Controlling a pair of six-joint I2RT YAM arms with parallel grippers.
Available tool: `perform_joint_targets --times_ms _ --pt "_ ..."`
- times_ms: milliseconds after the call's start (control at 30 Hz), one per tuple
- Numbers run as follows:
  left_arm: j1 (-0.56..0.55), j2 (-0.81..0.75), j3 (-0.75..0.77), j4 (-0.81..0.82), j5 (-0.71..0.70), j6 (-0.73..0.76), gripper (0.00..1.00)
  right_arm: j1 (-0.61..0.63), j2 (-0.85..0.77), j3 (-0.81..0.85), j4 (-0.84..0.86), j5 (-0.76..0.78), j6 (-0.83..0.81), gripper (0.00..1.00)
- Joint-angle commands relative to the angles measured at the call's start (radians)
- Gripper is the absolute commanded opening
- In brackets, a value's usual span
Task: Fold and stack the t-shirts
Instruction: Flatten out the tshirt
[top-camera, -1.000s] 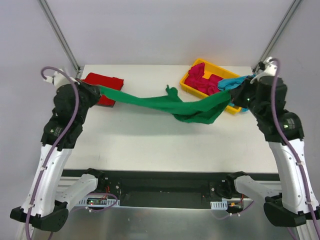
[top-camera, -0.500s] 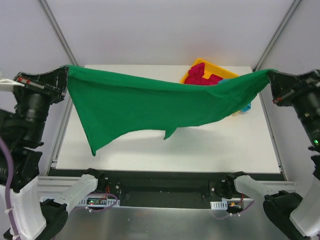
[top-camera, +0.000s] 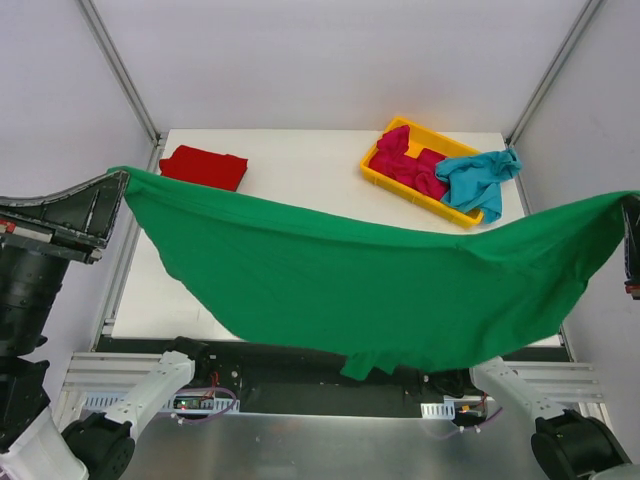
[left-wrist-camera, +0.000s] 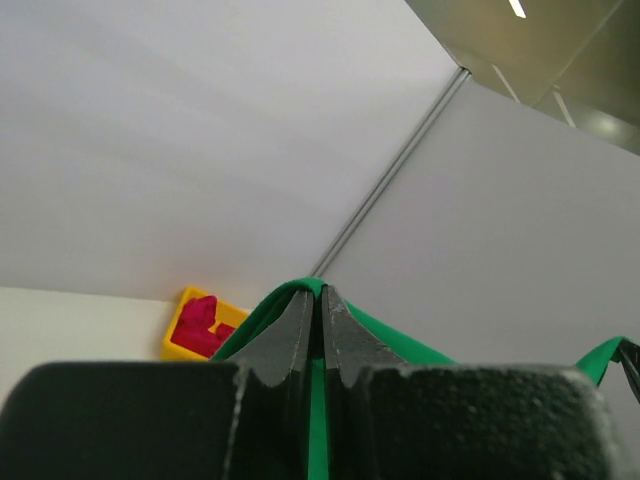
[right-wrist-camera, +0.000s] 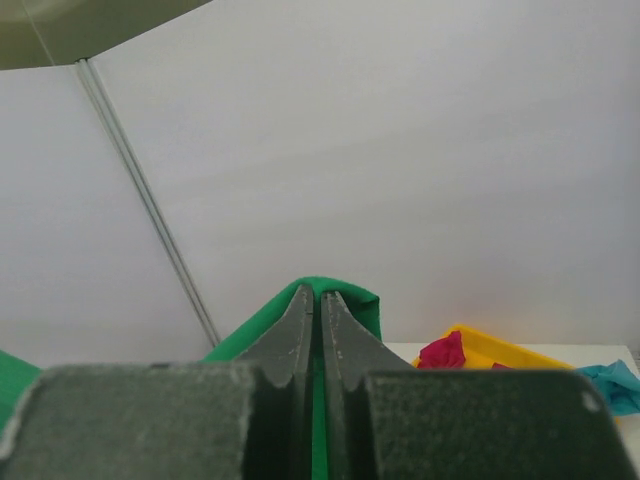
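Note:
The green t-shirt (top-camera: 370, 290) hangs spread wide in the air between both arms, sagging over the table's near edge. My left gripper (top-camera: 118, 180) is shut on its left corner, high at the left; the cloth shows between its fingers in the left wrist view (left-wrist-camera: 318, 400). My right gripper (top-camera: 628, 205) is shut on its right corner at the right edge; green cloth wraps its fingertips in the right wrist view (right-wrist-camera: 340, 300). A folded red t-shirt (top-camera: 205, 166) lies at the table's far left. The magenta-pink t-shirt (top-camera: 405, 160) lies in the yellow tray. The teal t-shirt (top-camera: 478, 180) drapes over the tray's right end.
The yellow tray (top-camera: 447, 147) sits at the table's far right. The white table (top-camera: 300, 165) shows behind the hanging cloth. Metal frame posts (top-camera: 120, 70) rise at the back corners, with grey walls around.
Both grippers have lifted and drawn apart toward the camera, pulling the green t-shirt from a twisted rope above the table into a wide hanging sheet. The red t-shirt and tray show again.

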Motion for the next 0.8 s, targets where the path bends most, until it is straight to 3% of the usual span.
perform_joint_targets --times_ms 0,233,333,533,667,767 --pt "0.002 0.063 -0.061 0.004 -0.048 0.001 0.0 -0.001 0.103 -0.051 0.06 0.108 -0.043 0.01" --pt "0.002 0.257 -0.351 -0.01 -0.463 0.045 0.0 -0.004 0.193 -0.472 0.244 0.344 -0.126 0.01" --pt "0.004 0.403 -0.462 -0.001 -0.527 0.027 0.0 -0.007 0.259 -0.678 0.364 0.377 -0.149 0.01" --pt "0.034 0.777 -0.554 0.058 -0.558 0.018 0.0 -0.025 0.487 -0.965 0.586 0.325 -0.08 0.01" --pt "0.096 1.05 -0.479 0.058 -0.472 0.033 0.0 -0.042 0.718 -0.964 0.58 0.254 -0.019 0.02" --pt "0.116 1.147 -0.45 0.058 -0.432 0.021 0.0 -0.042 0.84 -0.935 0.56 0.208 -0.002 0.05"
